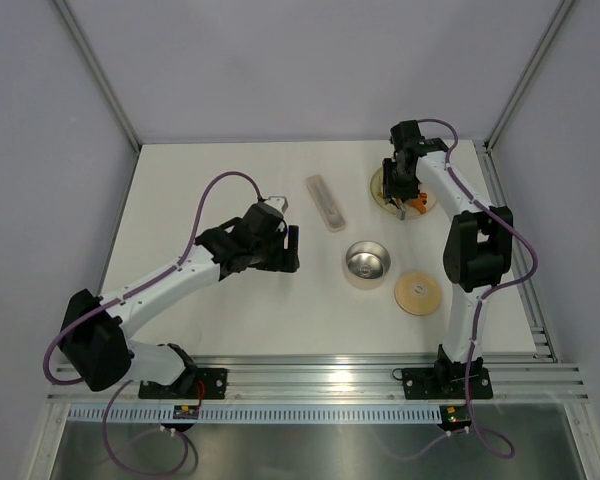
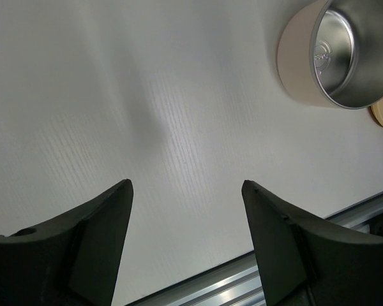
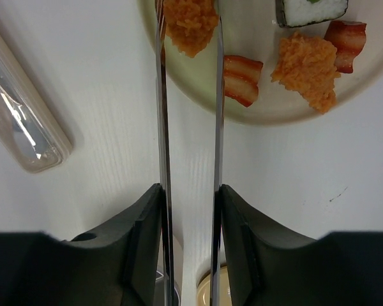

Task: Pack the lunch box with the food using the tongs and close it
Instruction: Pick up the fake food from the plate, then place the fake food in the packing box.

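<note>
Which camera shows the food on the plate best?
The right wrist view: the food lies close up, one piece between the tongs. The top view shows only tiny orange specks; the left wrist view shows none.

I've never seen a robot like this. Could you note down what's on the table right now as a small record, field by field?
Left gripper: open, holding nothing, over the table
Right gripper: shut on the tongs
Tong tips: either side of an orange food piece on the plate
Other food: at least four more pieces on the plate
Lunch box: open, nothing inside
Lid: flat on the table beside the box
Case: pale, oblong, left of the plate
</note>
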### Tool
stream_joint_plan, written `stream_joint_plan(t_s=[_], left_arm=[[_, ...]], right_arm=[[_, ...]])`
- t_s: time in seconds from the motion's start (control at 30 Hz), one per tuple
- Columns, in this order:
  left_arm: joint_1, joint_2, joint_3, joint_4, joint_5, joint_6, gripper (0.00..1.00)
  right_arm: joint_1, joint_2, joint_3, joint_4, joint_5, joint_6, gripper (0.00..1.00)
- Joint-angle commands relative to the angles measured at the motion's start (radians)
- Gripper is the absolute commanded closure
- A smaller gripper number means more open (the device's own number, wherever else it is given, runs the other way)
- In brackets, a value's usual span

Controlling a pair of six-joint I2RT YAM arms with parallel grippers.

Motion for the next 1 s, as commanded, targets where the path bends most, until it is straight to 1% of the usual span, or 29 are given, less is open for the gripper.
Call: stream_joint_plan(t_s=[0.0, 0.07, 0.1, 0.13, 0.3, 0.4, 0.47, 0.5, 0.6, 0.63, 0.77, 0.83, 0.97], left_arm=[[0.003, 0.024, 0.038, 0.017, -0.007, 0.021, 0.27], [0.003, 0.027, 0.042, 0.017, -0.007, 0.024, 0.27], [0.005, 0.027, 0.042, 0.016, -0.007, 0.024, 0.27], [0.003, 0.027, 0.044, 0.016, -0.007, 0.026, 0.27], [0.005, 0.021, 0.044, 0.004, -0.033, 0.027, 0.27], [0.006, 0.027, 0.050, -0.009, -0.054, 0.024, 0.27], [0.006, 0.027, 0.054, -0.010, -0.060, 0.023, 0.27], [0.006, 0.025, 0.054, -0.009, -0.062, 0.023, 0.27], [0.009, 0.021, 0.061, -0.006, -0.070, 0.023, 0.27], [0.011, 0.022, 0.070, -0.009, -0.071, 0.023, 0.27], [0.022, 0.033, 0.104, -0.036, -0.079, 0.035, 0.27], [0.028, 0.038, 0.120, -0.038, -0.085, 0.041, 0.27], [0.041, 0.061, 0.168, -0.042, -0.085, 0.038, 0.27]], right_arm=[[-0.002, -0.071, 0.010, 0.000, -0.031, 0.001, 0.63], [-0.002, -0.092, -0.004, 0.005, -0.025, 0.007, 0.71], [-0.002, -0.100, -0.007, 0.006, -0.019, 0.010, 0.77], [0.000, -0.114, -0.012, 0.008, -0.016, 0.014, 0.78], [-0.002, -0.161, -0.006, -0.023, -0.024, 0.047, 0.80], [-0.002, -0.215, -0.009, -0.047, -0.025, 0.083, 0.81], [-0.002, -0.279, -0.028, -0.075, -0.007, 0.106, 0.82], [0.000, -0.280, -0.029, -0.086, -0.005, 0.106, 0.82], [0.000, -0.368, -0.081, -0.112, -0.007, 0.129, 0.82], [0.001, -0.425, -0.125, -0.115, -0.011, 0.141, 0.82], [0.020, -0.566, -0.243, -0.144, -0.027, 0.153, 0.82], [0.035, -0.649, -0.315, -0.155, -0.022, 0.170, 0.82], [0.090, -0.758, -0.398, -0.190, -0.024, 0.208, 0.82]])
